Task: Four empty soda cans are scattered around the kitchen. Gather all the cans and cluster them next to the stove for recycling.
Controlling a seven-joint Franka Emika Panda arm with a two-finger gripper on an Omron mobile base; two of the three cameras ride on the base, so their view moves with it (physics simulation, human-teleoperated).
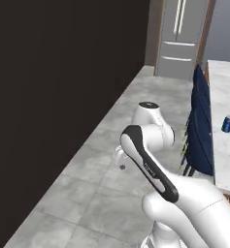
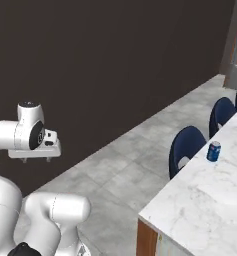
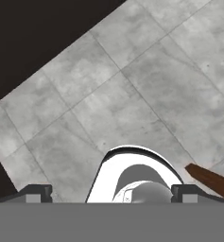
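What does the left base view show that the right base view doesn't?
Left base view: the steel fridge, doors and handles facing us, at the floor's far end. Right base view: the counter's wooden side panel. Both: the blue soda can upright on the marble counter, blue chairs beside it, the dark wall, the grey tiled floor.

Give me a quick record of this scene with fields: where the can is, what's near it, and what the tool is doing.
can: blue soda can upright on the white marble counter
near it: dark blue chairs along the counter's edge
tool: tool open, holding nothing, facing the grey tiled floor
background: steel refrigerator at the far end, dark wall along the floor
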